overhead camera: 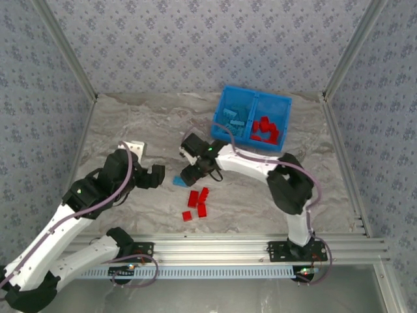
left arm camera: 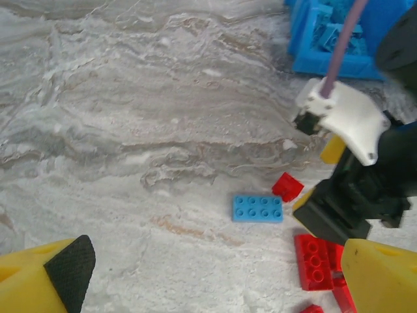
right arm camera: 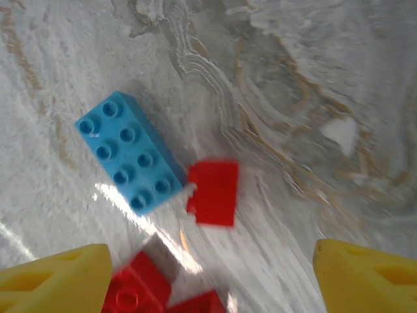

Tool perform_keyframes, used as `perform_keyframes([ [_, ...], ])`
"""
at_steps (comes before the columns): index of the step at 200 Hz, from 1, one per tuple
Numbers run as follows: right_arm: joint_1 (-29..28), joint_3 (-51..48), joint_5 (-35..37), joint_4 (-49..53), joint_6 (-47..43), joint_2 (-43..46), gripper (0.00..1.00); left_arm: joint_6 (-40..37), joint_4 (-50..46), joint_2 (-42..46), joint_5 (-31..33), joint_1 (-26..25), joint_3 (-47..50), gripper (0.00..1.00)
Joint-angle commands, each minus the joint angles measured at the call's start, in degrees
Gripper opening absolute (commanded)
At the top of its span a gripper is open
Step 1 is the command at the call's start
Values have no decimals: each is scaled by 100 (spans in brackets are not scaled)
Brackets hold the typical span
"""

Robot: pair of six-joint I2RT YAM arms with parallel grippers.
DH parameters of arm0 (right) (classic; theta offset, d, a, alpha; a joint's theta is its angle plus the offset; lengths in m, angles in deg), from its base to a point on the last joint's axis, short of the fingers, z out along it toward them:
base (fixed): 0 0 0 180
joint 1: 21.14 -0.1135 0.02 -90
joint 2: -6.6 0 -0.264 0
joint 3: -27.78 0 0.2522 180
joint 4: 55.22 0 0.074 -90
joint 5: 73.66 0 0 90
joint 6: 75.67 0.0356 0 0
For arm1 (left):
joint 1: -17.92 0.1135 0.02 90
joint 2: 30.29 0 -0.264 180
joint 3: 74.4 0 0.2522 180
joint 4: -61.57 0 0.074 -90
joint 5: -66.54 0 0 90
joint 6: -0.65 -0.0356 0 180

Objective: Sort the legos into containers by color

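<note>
Light blue, studs up, one loose lego lies flat on the marble table between the two grippers, its long axis diagonal in the right wrist view. A small red piece sits just beside its end. Four more red legos cluster nearer the bases.

The right gripper hangs over them on an arm bent leftward, jaws spread. The left gripper points low toward the bricks, jaws also spread.

The bin stands beyond, with blue pieces in its left compartment and red in its right.
</note>
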Motion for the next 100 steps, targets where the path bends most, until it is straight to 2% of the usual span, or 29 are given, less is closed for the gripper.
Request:
perform_keyframes([
  [1, -18, 350, 79, 87, -295, -439, 76, 170, -150, 4, 164, 2, -16, 99],
  [43, 4, 517, 145, 12, -184, -874, 57, 35, -80, -223, 126, 1, -70, 99],
  [70, 13, 494, 285, 35, -104, -888, 38, 28, 24, -310, 87, -1, -52, 99],
  [100, 36, 385, 451, 87, -100, -693, 34, 31, 116, -332, 66, 2, -19, 99],
])
